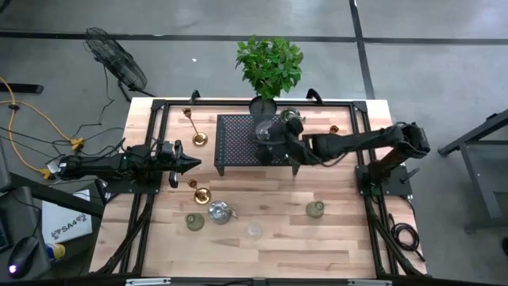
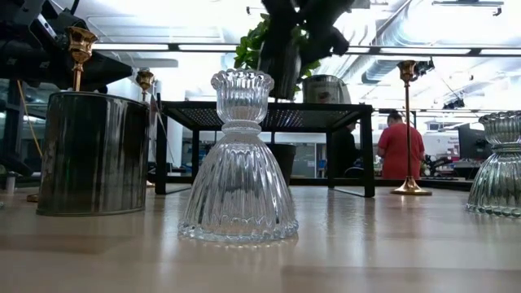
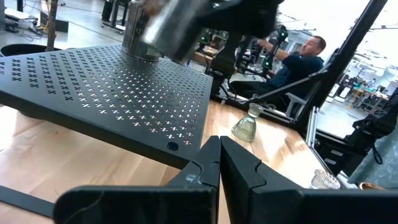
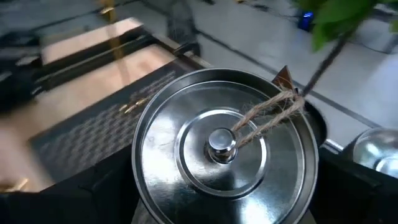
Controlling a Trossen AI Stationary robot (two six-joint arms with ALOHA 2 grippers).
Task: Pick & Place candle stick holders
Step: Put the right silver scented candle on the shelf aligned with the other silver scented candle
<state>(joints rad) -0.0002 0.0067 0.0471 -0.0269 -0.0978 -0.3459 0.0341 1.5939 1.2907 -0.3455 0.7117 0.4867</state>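
My right gripper (image 1: 275, 135) is over the black perforated stand (image 1: 238, 143), holding a shiny silver lidded holder (image 4: 221, 146) with a knob and twine on its lid. A second silver holder (image 1: 290, 117) stands beside it on the stand. My left gripper (image 1: 189, 164) is shut and empty, level, left of the stand. Brass sticks (image 1: 198, 191) stand on their round bases at the back left (image 1: 195, 129), back right (image 1: 334, 128) and near my left gripper. A silver holder (image 1: 220, 212), two greenish ones (image 1: 194, 222) (image 1: 315, 209) and a clear glass one (image 2: 238, 159) stand near the front. My right gripper has the silver lidded holder's round side wall (image 4: 143, 186) between its two fingers, one on each side, below the lid's rim. The fingers (image 4: 93, 193) come from the table's right, slanting down. In the left wrist view the holder (image 3: 165, 28) is tilted over the stand; whether it touches the stand I cannot tell.
A leafy potted plant (image 1: 270, 67) stands at the table's far edge behind the stand. Black frame rails (image 1: 159, 107) run along the table's sides. Bare wood lies between the stand and the front row of holders. A person (image 3: 305, 59) shows in the room beyond.
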